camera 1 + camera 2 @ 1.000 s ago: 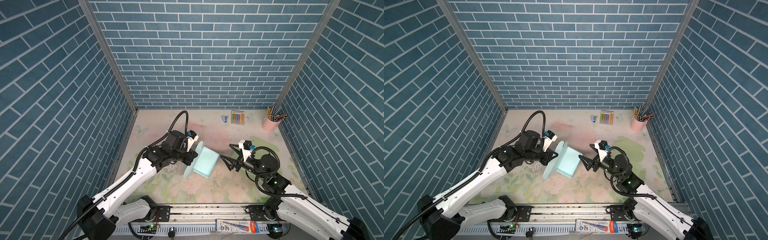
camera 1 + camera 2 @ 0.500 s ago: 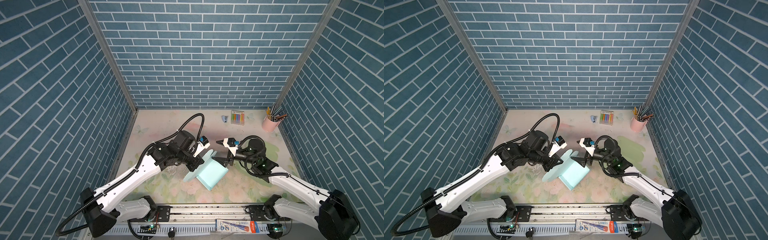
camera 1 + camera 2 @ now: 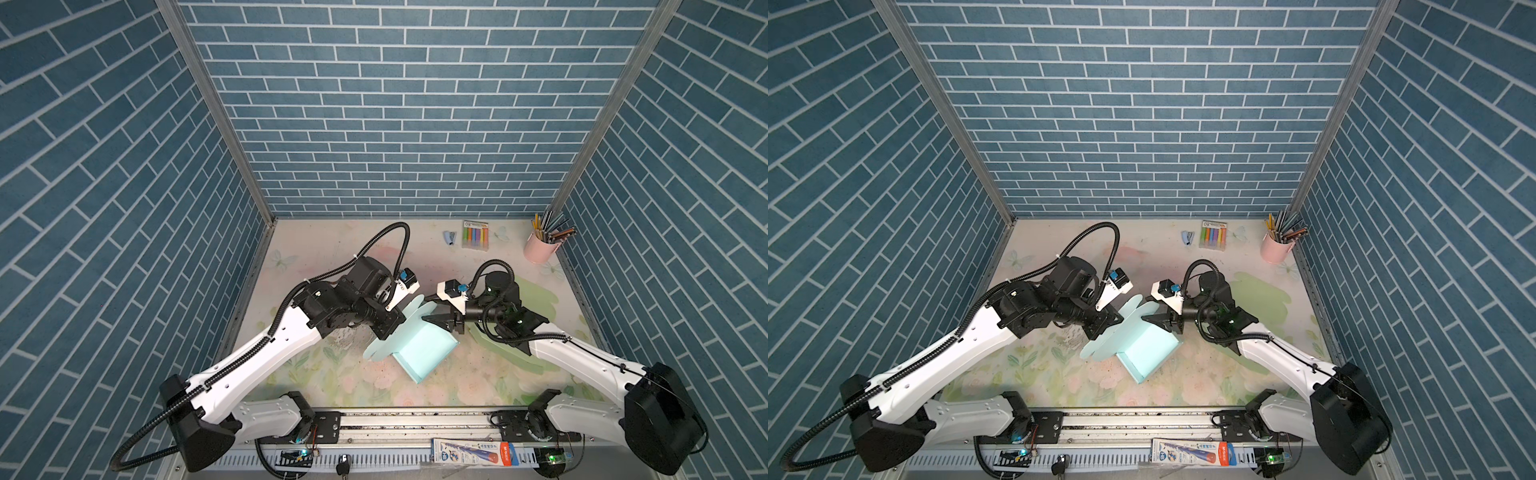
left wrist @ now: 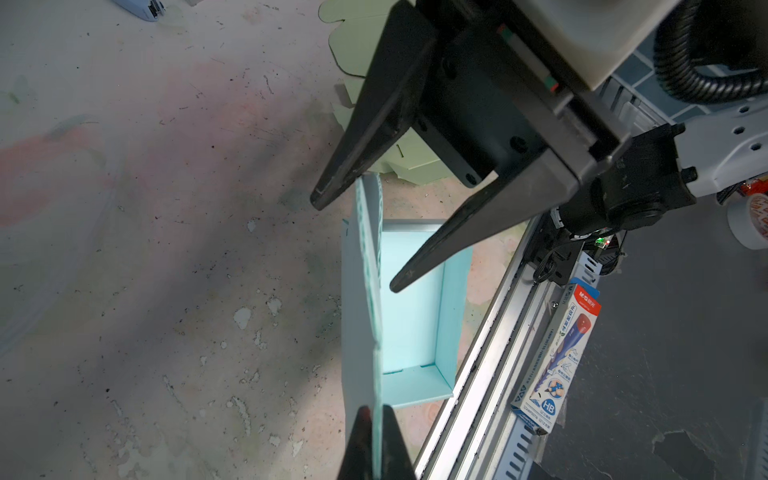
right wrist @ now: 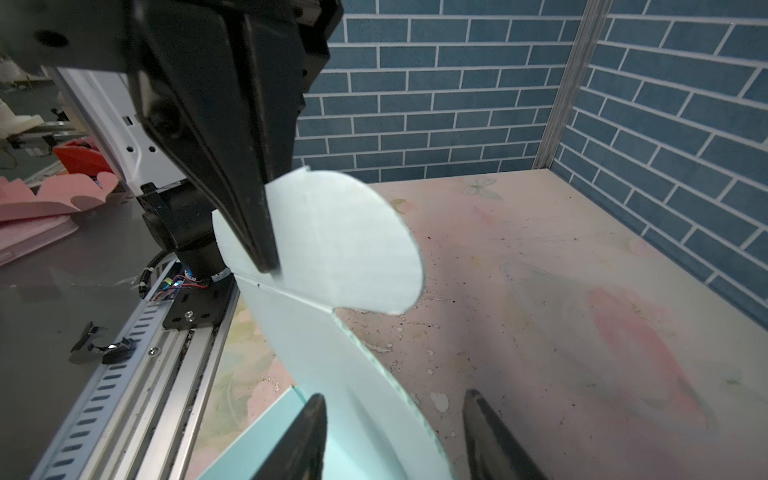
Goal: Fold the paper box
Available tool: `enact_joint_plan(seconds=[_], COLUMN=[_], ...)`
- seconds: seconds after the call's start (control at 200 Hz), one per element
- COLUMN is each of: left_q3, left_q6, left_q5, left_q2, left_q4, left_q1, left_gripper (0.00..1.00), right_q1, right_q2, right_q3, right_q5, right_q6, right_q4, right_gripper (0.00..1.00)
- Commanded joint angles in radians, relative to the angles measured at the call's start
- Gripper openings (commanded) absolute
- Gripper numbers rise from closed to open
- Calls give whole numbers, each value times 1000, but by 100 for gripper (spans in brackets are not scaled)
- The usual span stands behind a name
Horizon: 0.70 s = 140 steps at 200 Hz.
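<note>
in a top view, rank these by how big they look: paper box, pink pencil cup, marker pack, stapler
1. paper box, clearly the largest
2. pink pencil cup and marker pack: they look about alike, so not ranked apart
3. stapler, the smallest

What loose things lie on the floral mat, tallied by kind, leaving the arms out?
Light-blue paper box: 1
Flat green paper blank: 1
Pink pencil cup: 1
Marker pack: 1
Small blue stapler: 1
Total: 5
</note>
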Motion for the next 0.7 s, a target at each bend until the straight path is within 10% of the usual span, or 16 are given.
enact_joint_plan(seconds=[0.0, 0.505, 0.695], left_q3=[27, -6, -137], left_q6=[25, -2, -53], left_q5=[-37, -128, -99], left_q2=[11, 11, -41], left_q4=[-12, 14, 154], left_q1=[-4, -4, 62], left_gripper=[0, 0, 46], right_q1=[13, 67, 67], right_q2=[-30, -3, -15], right_q3=[19, 31, -30], right_q5=[-3, 163, 210], right_q6=[-44, -87, -62], right_q4=[-24, -81, -54], right_gripper=[38, 4, 0])
